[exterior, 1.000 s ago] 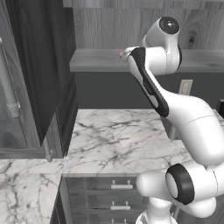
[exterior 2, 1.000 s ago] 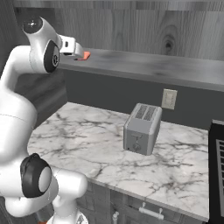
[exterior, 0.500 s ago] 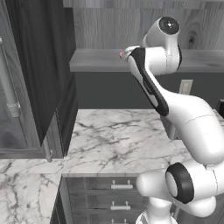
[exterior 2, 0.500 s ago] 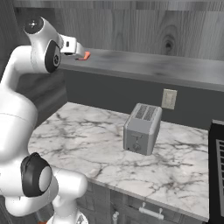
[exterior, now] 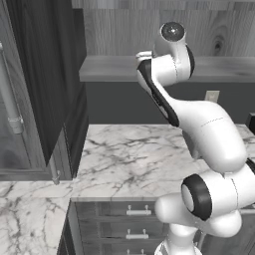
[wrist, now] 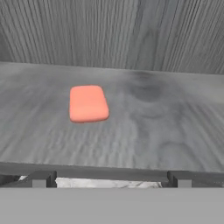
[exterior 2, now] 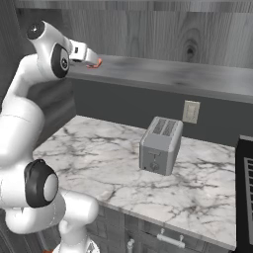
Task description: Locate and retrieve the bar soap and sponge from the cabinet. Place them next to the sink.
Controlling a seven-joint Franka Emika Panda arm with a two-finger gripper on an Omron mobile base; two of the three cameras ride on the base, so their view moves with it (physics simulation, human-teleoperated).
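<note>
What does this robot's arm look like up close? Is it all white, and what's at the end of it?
The arm is glossy white, built of rounded, bulging segments with dark grey to black rings and discs at the joints. No loose cables show. At its end sits a small white gripper; its two fingertips are small, dark and blocky.

Shelf: the flat grey shelf (wrist: pixel 166 131) inside the cabinet (exterior 2: pixel 148 29) has a light wood-grain wall behind it.
On the shelf: the bar soap (wrist: pixel 88 103), a small pink block with round corners, lies flat, a bit to the left in the hand view.
Counter: the white marble counter (exterior 2: pixel 104 158) sits below the shelf.
On the counter: a grey toaster (exterior 2: pixel 159 145) stands upright near the back wall.
</note>
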